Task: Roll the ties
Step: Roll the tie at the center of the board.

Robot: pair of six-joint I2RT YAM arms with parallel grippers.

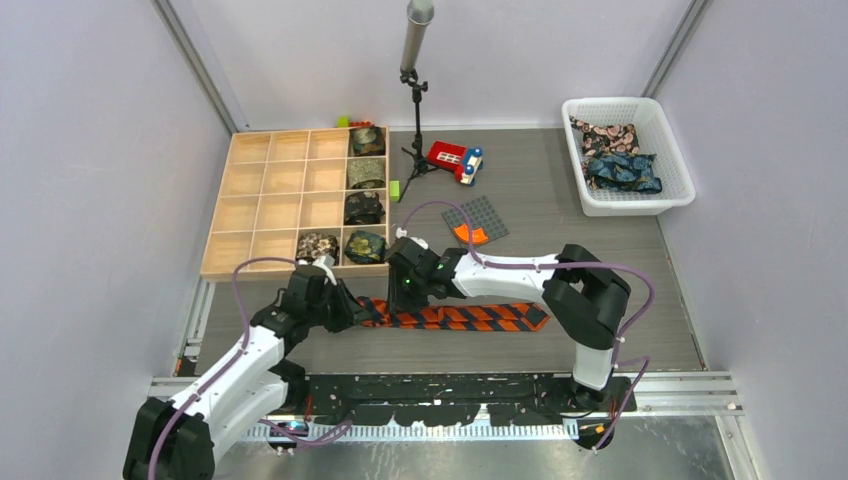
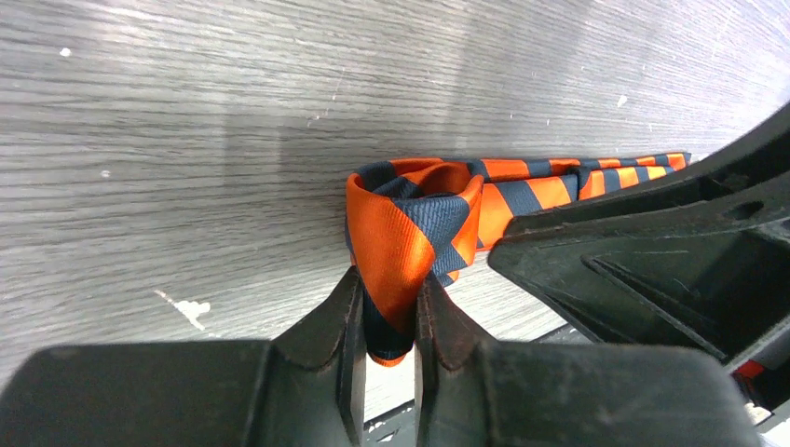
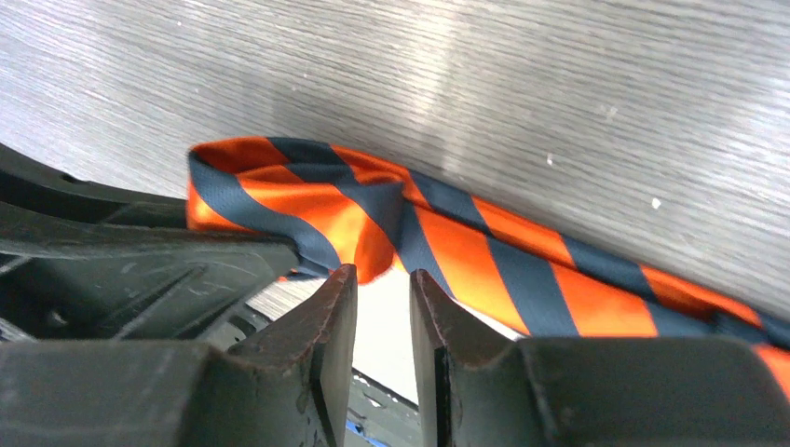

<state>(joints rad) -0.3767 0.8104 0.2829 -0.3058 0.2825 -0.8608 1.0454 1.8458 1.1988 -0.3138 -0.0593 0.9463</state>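
An orange-and-black striped tie (image 1: 470, 317) lies flat along the near part of the table, and its left end is turned over into a small roll (image 2: 410, 223). My left gripper (image 2: 387, 307) is shut on that rolled end, with the fabric pinched between its fingertips; in the top view it sits at the tie's left end (image 1: 352, 310). My right gripper (image 3: 382, 279) hovers just beside the roll, its jaws a little apart with nothing between them. The tie (image 3: 522, 270) runs away to the right past its tips. In the top view the right gripper (image 1: 405, 292) is over the tie, close to the left one.
A wooden compartment tray (image 1: 270, 200) at the back left holds several rolled ties (image 1: 366, 172) in its right column. A white basket (image 1: 672, 160) with more ties stands back right. A red toy car (image 1: 455, 158), a grey studded plate (image 1: 478, 215) and a black stand (image 1: 415, 110) occupy the middle back.
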